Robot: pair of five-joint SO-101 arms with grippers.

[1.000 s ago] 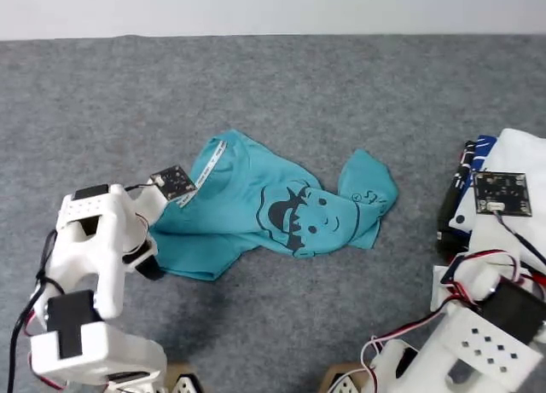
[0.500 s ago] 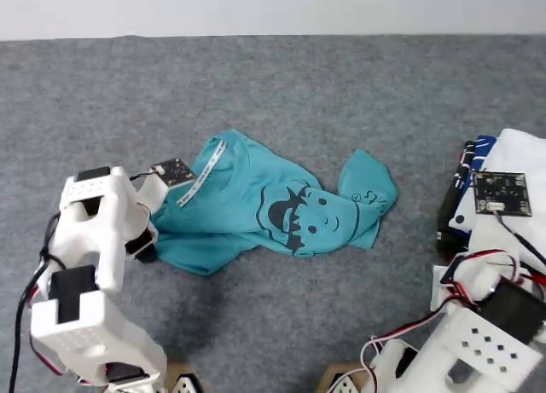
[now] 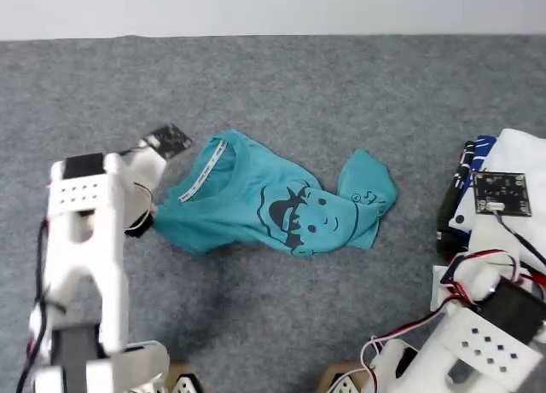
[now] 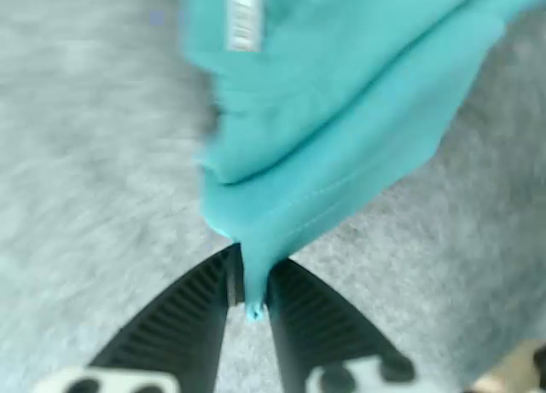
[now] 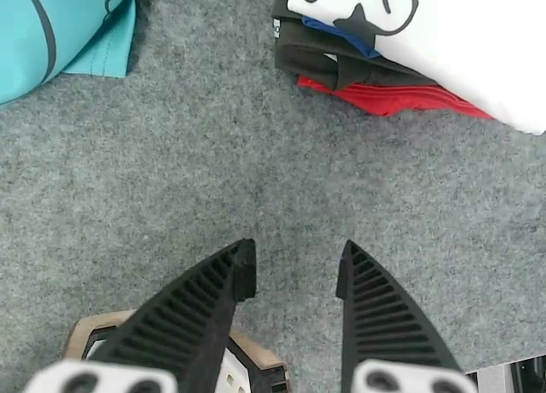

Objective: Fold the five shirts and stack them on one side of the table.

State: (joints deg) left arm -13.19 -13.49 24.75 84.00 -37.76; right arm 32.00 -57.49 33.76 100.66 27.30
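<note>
1. From the high view, the teal shirt [image 3: 281, 210] is seen lying crumpled near the middle of the grey table [image 3: 299, 95]. Its cartoon face print is turned up and its neck band lies toward the left arm [image 3: 85, 231].
2. The grip itself is supplied by the left wrist view. The left gripper [image 4: 249, 282] is clamped on a corner of the teal cloth, with fabric pinched between the two jaws and a small tip poking out below them (from above, this contact is reduced to a dark spot at the shirt's edge).
3. The right gripper [image 5: 294, 274] is held moderately apart over bare table, with nothing between its jaws.
4. A stack of folded shirts [image 3: 512, 167] is placed at the right edge of the table. From above, a white top is shown with blue and black edges. In the right wrist view a red layer [image 5: 375, 96] is added at the bottom, and a black print is seen on the white.
</note>
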